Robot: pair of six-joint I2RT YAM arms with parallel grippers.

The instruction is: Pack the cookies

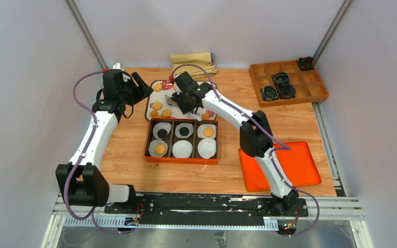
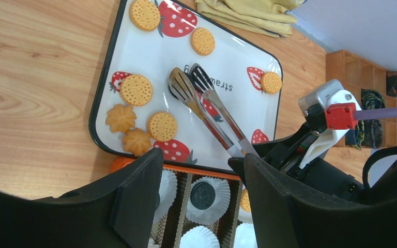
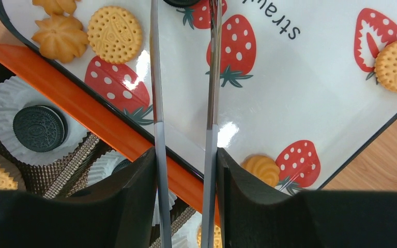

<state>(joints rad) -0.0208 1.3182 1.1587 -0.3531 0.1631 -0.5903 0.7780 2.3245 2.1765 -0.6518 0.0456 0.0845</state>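
your right gripper is clamped on the tongs, and their long axis points across the strawberry tray. the black cookie lies on this tray, straight ahead between the tong tips. the left gripper hangs by the tray's edge with jaws apart.

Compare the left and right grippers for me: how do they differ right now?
The right gripper is shut on the tongs; the left gripper is open and empty. The right gripper sits over the strawberry tray, the left gripper by its left edge. Both point toward the tray's cookies.
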